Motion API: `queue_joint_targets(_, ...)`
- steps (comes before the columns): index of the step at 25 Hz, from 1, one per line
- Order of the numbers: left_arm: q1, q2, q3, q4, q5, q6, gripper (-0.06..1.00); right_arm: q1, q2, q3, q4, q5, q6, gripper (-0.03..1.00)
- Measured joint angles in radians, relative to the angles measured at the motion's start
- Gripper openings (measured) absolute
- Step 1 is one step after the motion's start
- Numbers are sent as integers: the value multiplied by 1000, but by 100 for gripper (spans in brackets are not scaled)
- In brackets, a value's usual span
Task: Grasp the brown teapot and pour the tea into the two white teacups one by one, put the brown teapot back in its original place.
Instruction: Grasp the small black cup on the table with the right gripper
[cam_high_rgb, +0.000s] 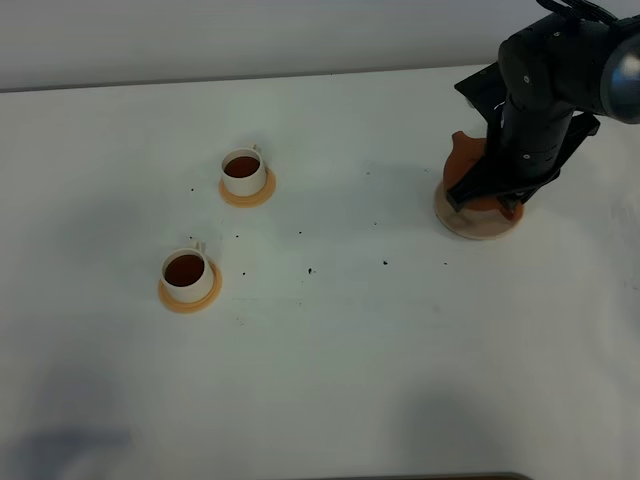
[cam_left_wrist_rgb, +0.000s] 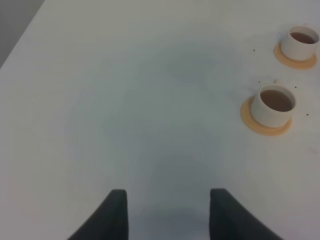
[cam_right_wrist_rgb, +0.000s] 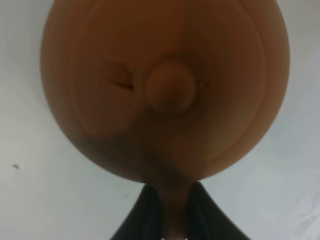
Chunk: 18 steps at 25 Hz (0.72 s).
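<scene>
The brown teapot (cam_high_rgb: 462, 156) is at the right of the table, over the pale beige disc (cam_high_rgb: 478, 230); whether it touches the disc I cannot tell. My right arm hangs over it and hides most of it. In the right wrist view the teapot (cam_right_wrist_rgb: 165, 90) fills the frame, lid knob up, and my right gripper (cam_right_wrist_rgb: 170, 212) is shut on its handle. The two white teacups (cam_high_rgb: 243, 172) (cam_high_rgb: 187, 275) stand on orange saucers at the left, both holding brown tea. My left gripper (cam_left_wrist_rgb: 167, 212) is open over bare table, with the cups (cam_left_wrist_rgb: 274, 105) (cam_left_wrist_rgb: 300, 42) ahead of it.
Small dark specks (cam_high_rgb: 310, 270) dot the white table between the cups and the teapot. The table's far edge (cam_high_rgb: 250, 80) runs along the back. The left arm is out of the exterior high view.
</scene>
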Motion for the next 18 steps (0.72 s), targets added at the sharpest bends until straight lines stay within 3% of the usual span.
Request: queue_joint_targets(18, 0, 0, 0, 0, 0, 0, 38, 0, 0, 28, 11, -44, 0, 9)
